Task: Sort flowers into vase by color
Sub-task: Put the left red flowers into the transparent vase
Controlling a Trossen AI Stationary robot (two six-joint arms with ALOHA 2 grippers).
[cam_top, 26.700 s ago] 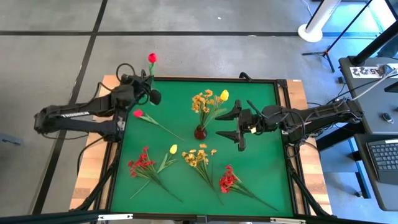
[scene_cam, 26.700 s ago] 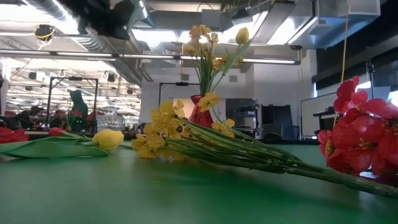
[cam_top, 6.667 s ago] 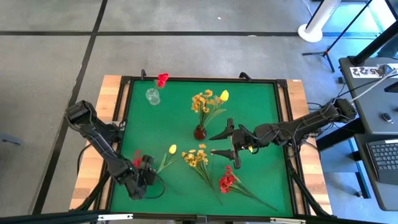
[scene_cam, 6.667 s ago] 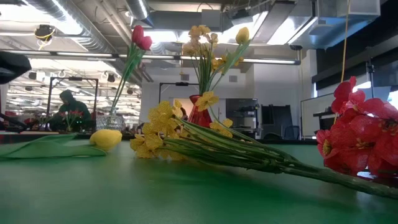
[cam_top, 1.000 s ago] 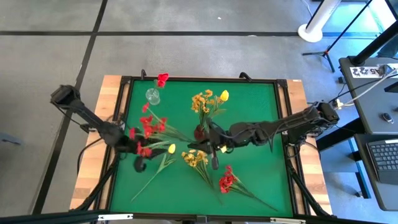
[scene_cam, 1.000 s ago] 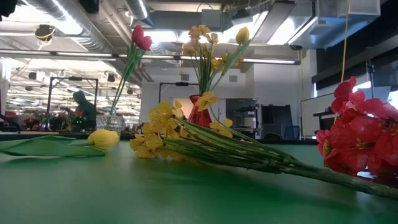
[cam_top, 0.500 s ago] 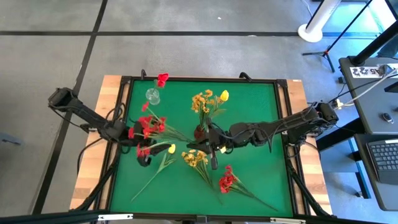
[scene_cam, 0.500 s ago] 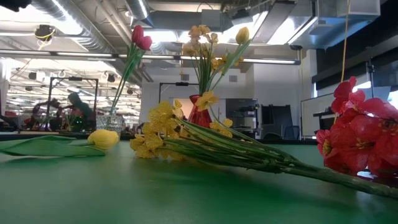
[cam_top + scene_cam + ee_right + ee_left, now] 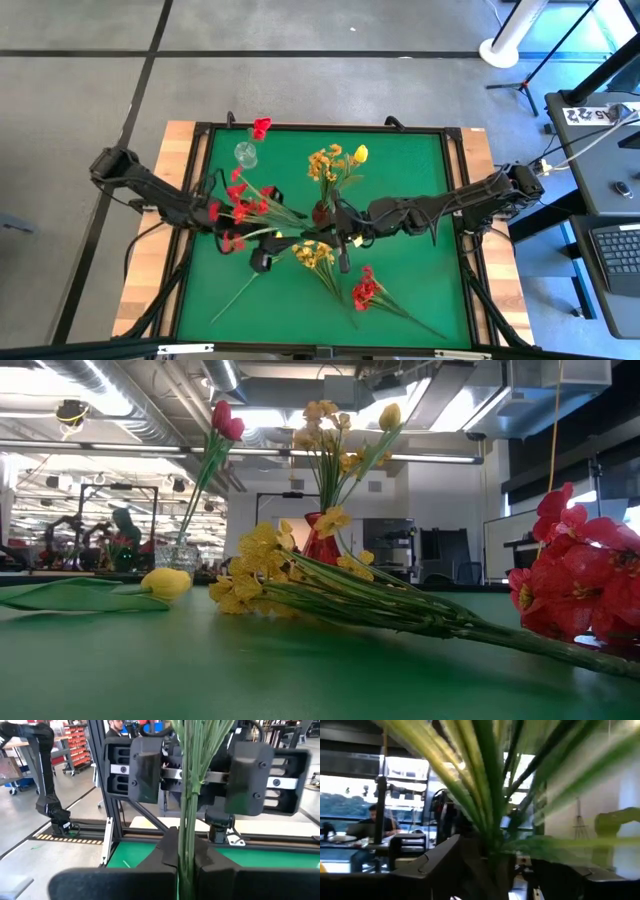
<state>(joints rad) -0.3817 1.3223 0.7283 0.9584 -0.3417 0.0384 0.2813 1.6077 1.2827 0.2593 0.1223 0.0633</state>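
A red flower spray [image 9: 236, 205] hangs over the table's left middle. Its bundled green stems [image 9: 189, 795] run to my right gripper [image 9: 343, 243], which is shut on them. My left gripper [image 9: 262, 260] is open. In the right wrist view its two dark pads [image 9: 146, 772] stand on either side of the stems without touching them. The red vase [image 9: 322, 212] holds yellow flowers [image 9: 335, 160]. The clear vase [image 9: 245, 153] holds a red tulip [image 9: 261, 127]. A yellow spray [image 9: 315, 252], a yellow tulip [image 9: 166, 582] and another red spray [image 9: 365, 292] lie on the green mat. My right gripper pinches the red spray's stem bundle [image 9: 186, 837] between its two fingers [image 9: 212, 870], on the bare stems away from the blossoms. The fingers reach in about level from the table's right side and point along the stems. The blossoms point toward the table's left.
The mat's raised black frame [image 9: 455, 135] rings the work area. The red vase stands just beyond my right gripper. Stems of the lying flowers [image 9: 235, 295] stretch toward the near edge. Bare mat [image 9: 420, 170] shows at the far right.
My left gripper has moved toward the table's right edge, closer to my right gripper. The red spray has been lifted off the mat.
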